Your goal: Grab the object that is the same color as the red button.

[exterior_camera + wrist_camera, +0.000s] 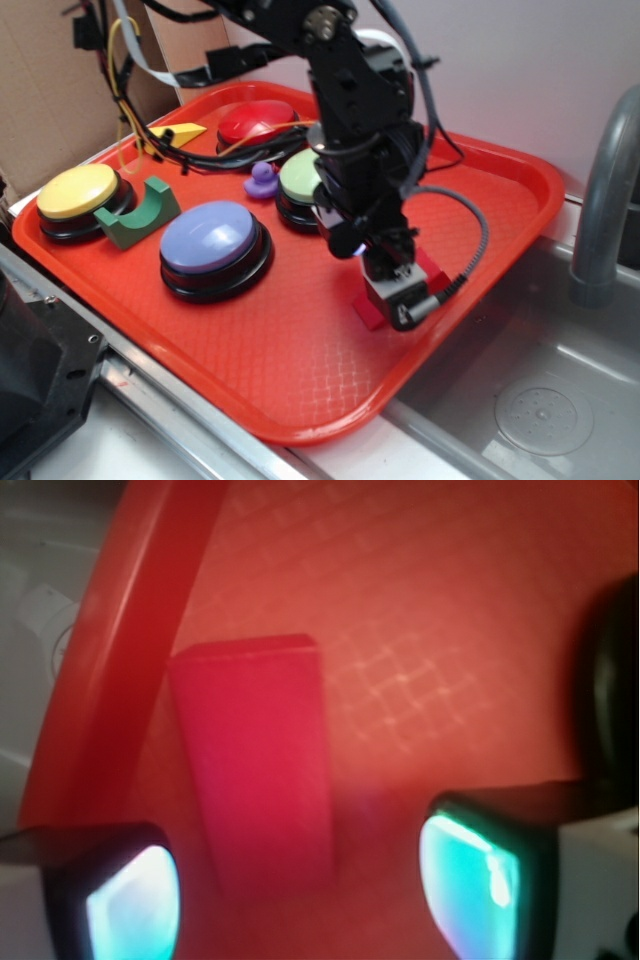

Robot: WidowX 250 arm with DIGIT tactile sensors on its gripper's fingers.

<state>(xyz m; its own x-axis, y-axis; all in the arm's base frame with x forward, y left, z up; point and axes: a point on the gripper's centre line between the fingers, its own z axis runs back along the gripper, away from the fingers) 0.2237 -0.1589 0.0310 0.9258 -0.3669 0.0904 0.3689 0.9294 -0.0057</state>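
The object, a small matte red wedge block [367,313] [258,755], lies flat on the red tray [300,380] near its right front rim. My gripper [397,300] [300,880] is down low over it and open. In the wrist view the block runs between the two fingers, closer to the left pad [135,900] than to the right pad [470,875], and touches neither. The arm hides most of the block in the exterior view. The red button [258,122] sits at the tray's back, far from the gripper.
Also on the tray are a green button [298,178], blue button [213,240], yellow button [77,192], green arch block [140,213], purple duck [262,180] and yellow wedge [180,131]. A steel sink [540,400] and faucet [605,200] lie right of the tray.
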